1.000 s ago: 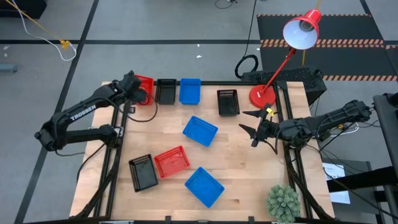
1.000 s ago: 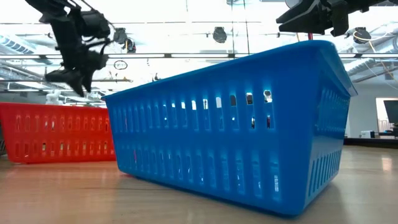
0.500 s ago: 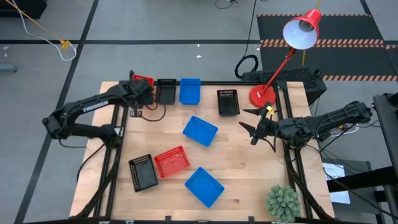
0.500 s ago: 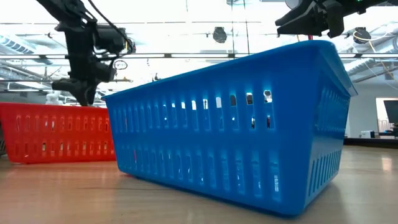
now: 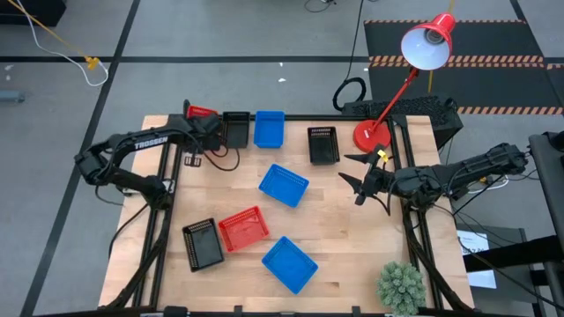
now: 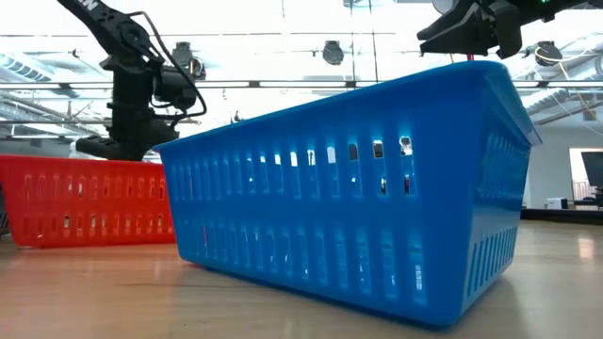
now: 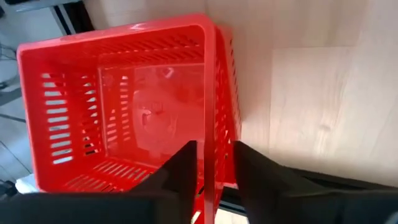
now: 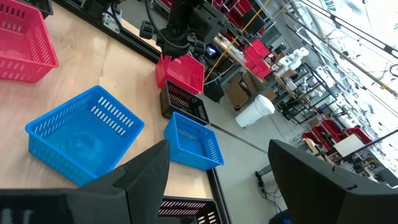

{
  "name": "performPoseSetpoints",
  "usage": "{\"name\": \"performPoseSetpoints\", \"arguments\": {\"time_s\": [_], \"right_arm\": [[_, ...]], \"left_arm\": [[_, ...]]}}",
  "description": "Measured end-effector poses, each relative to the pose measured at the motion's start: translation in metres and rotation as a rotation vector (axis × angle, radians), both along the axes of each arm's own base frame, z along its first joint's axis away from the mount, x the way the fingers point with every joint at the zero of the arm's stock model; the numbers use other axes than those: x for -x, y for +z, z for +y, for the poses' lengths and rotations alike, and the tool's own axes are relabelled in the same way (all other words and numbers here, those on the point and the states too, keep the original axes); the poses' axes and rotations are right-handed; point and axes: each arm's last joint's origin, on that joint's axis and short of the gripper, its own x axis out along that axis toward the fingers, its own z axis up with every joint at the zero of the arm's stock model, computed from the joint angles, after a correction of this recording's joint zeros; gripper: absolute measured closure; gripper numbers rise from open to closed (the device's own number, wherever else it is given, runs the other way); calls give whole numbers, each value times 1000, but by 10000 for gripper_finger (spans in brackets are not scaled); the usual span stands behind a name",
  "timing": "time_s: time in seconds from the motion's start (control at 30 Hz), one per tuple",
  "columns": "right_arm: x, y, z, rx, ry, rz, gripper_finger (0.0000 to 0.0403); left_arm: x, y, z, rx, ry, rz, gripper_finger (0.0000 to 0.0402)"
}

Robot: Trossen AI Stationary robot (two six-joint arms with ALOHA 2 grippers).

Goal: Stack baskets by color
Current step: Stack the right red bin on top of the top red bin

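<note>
Red plastic fills the left wrist view: the red basket [image 7: 127,102] at the table's far left corner, just left of the black basket [image 5: 235,129] that heads the far-edge row with a blue basket [image 5: 269,129] beyond it. The left gripper [image 7: 212,171] is down over that corner basket with one finger inside and one outside its side wall, straddling the rim; the fingers stand close about the wall, though whether they are already pinching it I cannot tell.

Measured from the same black basket, the other red basket [image 5: 243,228] lies well toward the near edge, with more blue and black baskets scattered around it. The right gripper [image 5: 359,180] hangs spread wide above the table's right side, near the lamp base [image 5: 372,134], holding nothing.

These trays look light and thin-walled, with slotted sides that likely flex a little. The stiffened rim is probably the best hold, pinched mid-wall so the basket hangs level. Being smooth plastic, it may slip or swing if gripped near a corner.
</note>
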Motion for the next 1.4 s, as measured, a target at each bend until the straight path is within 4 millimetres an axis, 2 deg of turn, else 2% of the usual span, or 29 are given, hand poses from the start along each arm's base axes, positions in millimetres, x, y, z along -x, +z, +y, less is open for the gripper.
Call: {"name": "performPoseSetpoints", "arguments": {"time_s": [0.2, 0.47, 0.63, 0.73, 1.17, 1.4], "right_arm": [[0, 0, 0, 0, 0, 0, 138], [0, 0, 0, 0, 0, 0, 138], [0, 0, 0, 0, 0, 0, 138], [0, 0, 0, 0, 0, 0, 138], [0, 0, 0, 0, 0, 0, 138], [0, 0, 0, 0, 0, 0, 138]], "left_arm": [[2, 4, -1, -27, -15, 16, 389], [11, 26, -9, -95, -24, -63, 394], [19, 39, -15, -58, -14, -226, 388], [25, 43, -13, -60, 19, -261, 394], [36, 24, -3, -23, 28, -322, 388], [40, 20, -1, 4, 21, -337, 395]]}}
